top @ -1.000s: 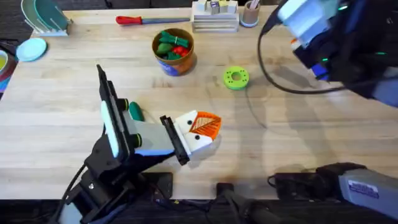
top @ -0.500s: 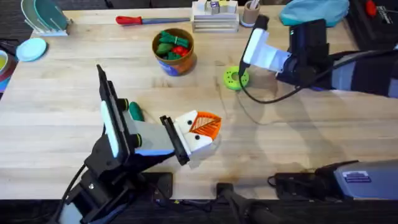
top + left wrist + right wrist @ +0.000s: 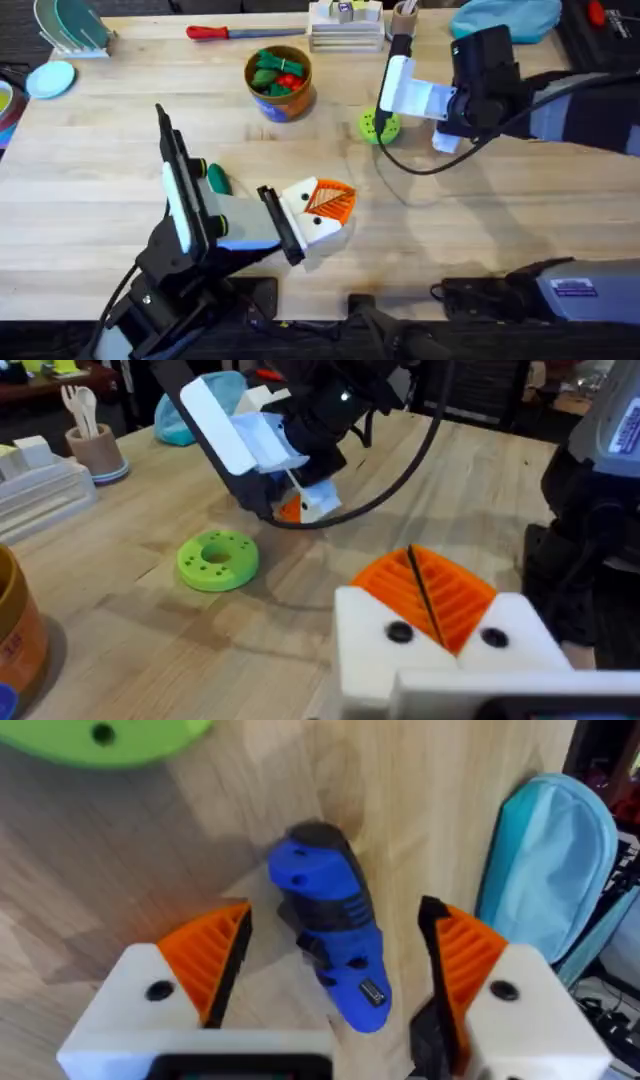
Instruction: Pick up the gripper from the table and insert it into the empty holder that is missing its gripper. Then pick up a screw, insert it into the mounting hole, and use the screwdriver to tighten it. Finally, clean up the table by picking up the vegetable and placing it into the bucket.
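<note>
Change: my right arm has come down from high near the camera to the far right of the table, beside the green disc; my left arm has not moved.
Table (image 3: 90, 200): light wood planks, and it carries all things below.
Left arm: it lies low at the near left side. I see the left gripper (image 3: 322, 208) with its white mounts and orange ribbed tips pressed together, nothing between them. In the left wrist view the two orange tips meet along one dark line.
Right arm: it reaches in from the right edge, tilted down toward the table. The right gripper (image 3: 334, 965) has its orange fingers (image 3: 208, 955) apart, one on each side of the screwdriver, not yet touching it as far as I can see.
Bucket (image 3: 280, 82): tan-orange, standing upright at the far middle of the table, with green and red toy pieces inside.
Screwdriver (image 3: 330, 935): blue and chunky, lying on the wood between my right fingers, near the green disc. I cannot see its metal bit.
Red-handled tool (image 3: 228, 32): lying flat near the far edge, well apart from both arms.
Green disc (image 3: 376, 125): round with small holes, flat on the table, just beside my right arm.
Vegetable (image 3: 217, 178): dark green, lying on the table just beside my left arm, well apart from the bucket.
</note>
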Motion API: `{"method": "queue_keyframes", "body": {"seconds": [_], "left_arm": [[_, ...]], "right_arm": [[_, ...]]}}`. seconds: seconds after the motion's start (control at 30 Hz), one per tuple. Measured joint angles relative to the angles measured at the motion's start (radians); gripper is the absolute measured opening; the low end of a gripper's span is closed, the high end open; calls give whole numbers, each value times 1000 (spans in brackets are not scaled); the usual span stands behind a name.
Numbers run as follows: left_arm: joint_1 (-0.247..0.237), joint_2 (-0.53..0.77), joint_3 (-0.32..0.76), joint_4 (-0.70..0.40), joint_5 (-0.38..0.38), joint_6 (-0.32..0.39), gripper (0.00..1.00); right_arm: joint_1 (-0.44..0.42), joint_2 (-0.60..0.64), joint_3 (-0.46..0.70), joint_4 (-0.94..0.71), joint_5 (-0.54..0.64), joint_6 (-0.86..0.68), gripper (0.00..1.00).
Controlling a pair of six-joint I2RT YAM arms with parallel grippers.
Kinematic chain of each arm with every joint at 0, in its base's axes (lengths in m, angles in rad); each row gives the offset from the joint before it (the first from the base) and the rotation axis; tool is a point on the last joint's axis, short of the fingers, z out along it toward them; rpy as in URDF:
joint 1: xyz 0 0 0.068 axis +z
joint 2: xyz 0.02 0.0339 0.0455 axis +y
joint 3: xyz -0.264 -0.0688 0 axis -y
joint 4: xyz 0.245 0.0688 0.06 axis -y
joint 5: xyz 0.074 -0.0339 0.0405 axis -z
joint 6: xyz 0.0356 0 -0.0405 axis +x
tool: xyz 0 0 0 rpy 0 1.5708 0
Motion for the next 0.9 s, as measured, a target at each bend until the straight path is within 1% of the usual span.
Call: {"method": "queue_keyframes", "body": {"seconds": [0.07, 0.1, 0.2, 0.23, 0.27, 0.3, 0.37, 0.5, 0.53, 0.6, 0.63, 0.67, 0.7, 0.77, 0.9], "left_arm": [[0, 0, 0, 0, 0, 1, 20], [0, 0, 0, 0, 0, 4, 118], [0, 0, 0, 0, 0, 3, 609], [0, 0, 0, 0, 0, 3, 744], [0, 0, 0, 0, 0, 2, 917], [0, 0, 0, 0, 0, 0, 970], [0, 0, 0, 0, 0, 0, 991], [0, 0, 0, 5, -1, 0, 993], [0, 0, 0, 18, -1, 0, 992], [0, 0, 0, 77, -5, -5, 992], [0, 0, 2, 100, -14, -14, 992], [0, 0, 10, 99, -32, -32, 992], [0, 0, 25, 73, -56, -54, 992], [0, 1, 81, -44, -112, -95, 993], [0, 39, 272, -328, -236, -138, 993]], "right_arm": [[17, -4, 0, -9, 3, 20, 991], [27, -9, 0, -16, 2, 43, 991], [60, -29, 0, -49, -12, 140, 991], [67, -37, 0, -66, -17, 173, 991], [75, -48, 0, -93, -26, 216, 991], [80, -58, 1, -115, -31, 250, 991], [82, -80, 10, -168, -38, 331, 991], [82, -132, 65, -257, -49, 489, 991], [82, -147, 80, -272, -50, 529, 991], [82, -179, 104, -296, -53, 606, 991], [82, -193, 109, -302, -54, 640, 991], [82, -207, 114, -307, -55, 679, 991], [82, -219, 116, -310, -58, 712, 991], [81, -242, 116, -318, -86, 774, 991], [82, -282, 116, -318, -225, 846, 991]]}}
